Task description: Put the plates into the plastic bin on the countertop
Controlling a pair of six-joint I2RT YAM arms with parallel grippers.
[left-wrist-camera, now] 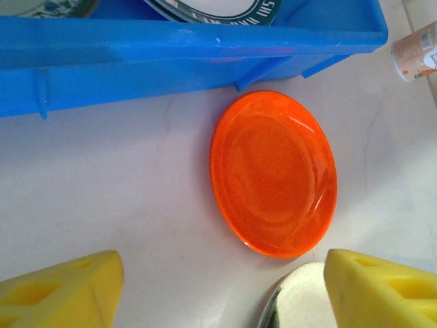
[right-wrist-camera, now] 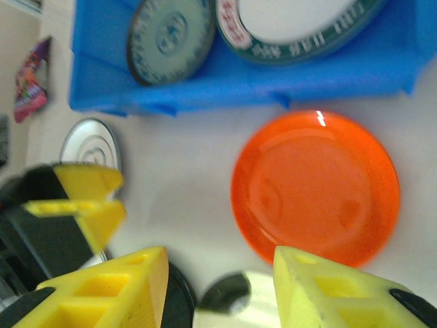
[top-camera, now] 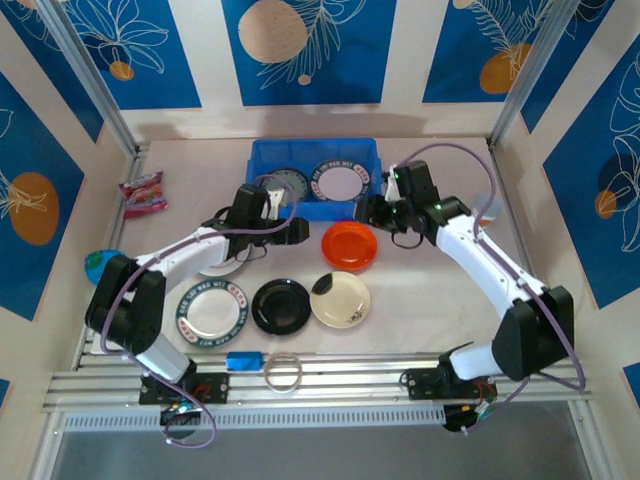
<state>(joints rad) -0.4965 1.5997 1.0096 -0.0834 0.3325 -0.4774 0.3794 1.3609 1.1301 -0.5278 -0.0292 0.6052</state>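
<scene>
Orange plate [left-wrist-camera: 273,174] and blue bin [left-wrist-camera: 171,61] viewed past the left pincer [left-wrist-camera: 222,294]

The orange plate is seen lying flat on the pale surface [left-wrist-camera: 123,191], just right of centre, close beside the wall of the bin, which is stretched across 12 o'clock. Inside the bin, parts of a lettered plate [left-wrist-camera: 225,8] and a teal plate [left-wrist-camera: 41,5] are glimpsed. The pincer's yellow fingers [left-wrist-camera: 61,290] are held wide apart at 6 o'clock, with nothing gripped. A pale plate's edge [left-wrist-camera: 293,301] is seen between them, and a labelled cylinder [left-wrist-camera: 416,51] at 2 o'clock.
</scene>
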